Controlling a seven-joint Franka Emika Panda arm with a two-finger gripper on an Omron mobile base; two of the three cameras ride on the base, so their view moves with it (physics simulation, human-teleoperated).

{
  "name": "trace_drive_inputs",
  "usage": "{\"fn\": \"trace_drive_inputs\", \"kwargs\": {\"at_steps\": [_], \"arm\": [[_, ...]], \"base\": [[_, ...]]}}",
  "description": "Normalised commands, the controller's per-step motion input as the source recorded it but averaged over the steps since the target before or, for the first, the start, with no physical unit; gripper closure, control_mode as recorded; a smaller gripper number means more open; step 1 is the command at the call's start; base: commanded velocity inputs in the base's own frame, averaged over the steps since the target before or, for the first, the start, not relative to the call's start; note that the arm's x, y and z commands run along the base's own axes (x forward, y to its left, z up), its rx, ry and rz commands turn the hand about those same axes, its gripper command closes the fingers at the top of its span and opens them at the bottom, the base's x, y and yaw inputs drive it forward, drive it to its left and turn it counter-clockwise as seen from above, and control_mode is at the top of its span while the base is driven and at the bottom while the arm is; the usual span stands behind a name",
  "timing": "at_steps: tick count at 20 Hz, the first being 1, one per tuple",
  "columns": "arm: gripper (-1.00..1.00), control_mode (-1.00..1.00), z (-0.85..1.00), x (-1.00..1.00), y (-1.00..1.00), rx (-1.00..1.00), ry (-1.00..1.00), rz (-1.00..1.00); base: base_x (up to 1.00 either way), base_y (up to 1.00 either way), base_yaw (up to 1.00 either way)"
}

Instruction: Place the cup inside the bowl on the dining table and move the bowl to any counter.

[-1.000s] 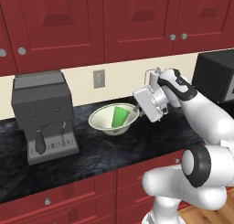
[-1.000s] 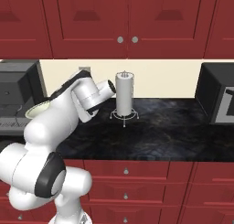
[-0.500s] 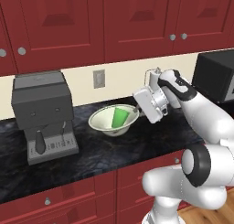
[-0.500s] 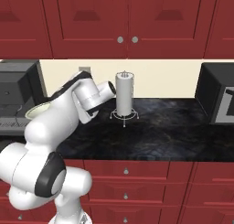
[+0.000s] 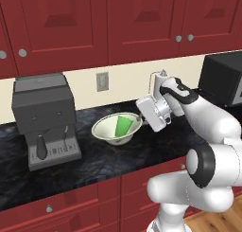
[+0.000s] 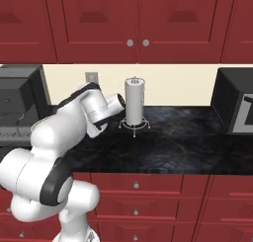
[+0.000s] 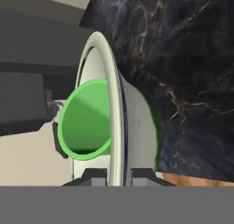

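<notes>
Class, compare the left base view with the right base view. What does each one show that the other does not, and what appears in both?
Left base view alone: the bowl with the green cup lying inside it, gripped at its rim beside the coffee machine, and a wall outlet in full.

Right base view alone: the front of a microwave at the right.

Both: the black marbled counter, the red cabinets, a paper towel holder and the white arm.
</notes>
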Motion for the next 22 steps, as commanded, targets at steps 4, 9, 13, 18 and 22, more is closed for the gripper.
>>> {"fn": "trace_drive_inputs", "kwargs": {"at_steps": [4,9,13,18,22], "arm": [[1.00,-1.00,-0.28,0.29,0.00,0.00,-0.02,0.00],[1.00,-1.00,-0.20,0.25,0.00,0.00,-0.05,0.00],[1.00,-1.00,-0.39,0.09,0.00,0.00,-0.06,0.00],[1.00,-1.00,-0.36,0.03,0.02,0.00,-0.05,0.00],[1.00,-1.00,-0.21,0.11,0.01,0.05,-0.01,0.00]], "base": [[0.00,0.00,0.00],[0.00,0.00,0.00],[0.00,0.00,0.00],[0.00,0.00,0.00],[0.00,0.00,0.00]]}}
